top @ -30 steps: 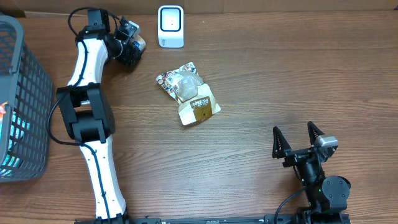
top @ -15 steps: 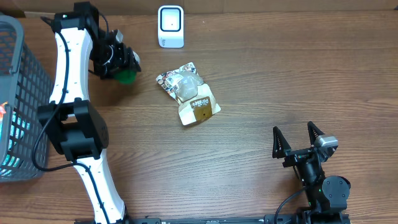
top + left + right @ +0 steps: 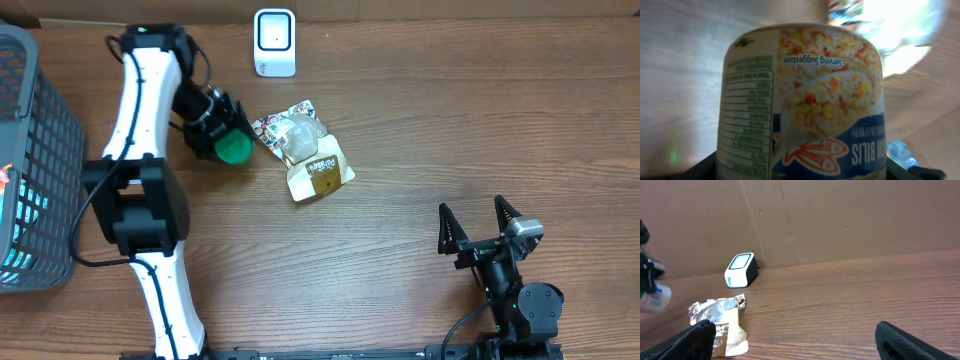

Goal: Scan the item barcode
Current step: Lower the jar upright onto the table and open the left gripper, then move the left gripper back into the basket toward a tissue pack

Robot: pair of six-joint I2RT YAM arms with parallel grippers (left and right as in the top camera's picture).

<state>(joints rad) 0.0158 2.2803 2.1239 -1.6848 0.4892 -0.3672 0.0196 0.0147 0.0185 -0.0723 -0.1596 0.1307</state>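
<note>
My left gripper (image 3: 222, 135) is shut on the item, a round cup (image 3: 234, 149) whose green end faces the overhead camera. It hangs just left of the foil pouch (image 3: 303, 150). The left wrist view is filled by the cup (image 3: 805, 100): a rice picture, a red fish logo and a green nutrition panel, with no barcode showing. Its dark fingers (image 3: 700, 167) only peek in at the bottom corners. The white scanner (image 3: 274, 42) stands at the back edge, also seen as the scanner (image 3: 741, 270) in the right wrist view. My right gripper (image 3: 480, 222) rests open at the front right, holding nothing.
A dark wire basket (image 3: 35, 160) with some contents stands at the far left. The foil pouch (image 3: 720, 317) lies flat mid-table, in front of the scanner. A cardboard wall (image 3: 840, 220) closes the back. Bare wood lies between the pouch and my right gripper (image 3: 805, 340).
My left arm has swung the cup from the back left, near the scanner, forward and to the right beside the pouch, turning its green end upward. The right arm has not moved.
</note>
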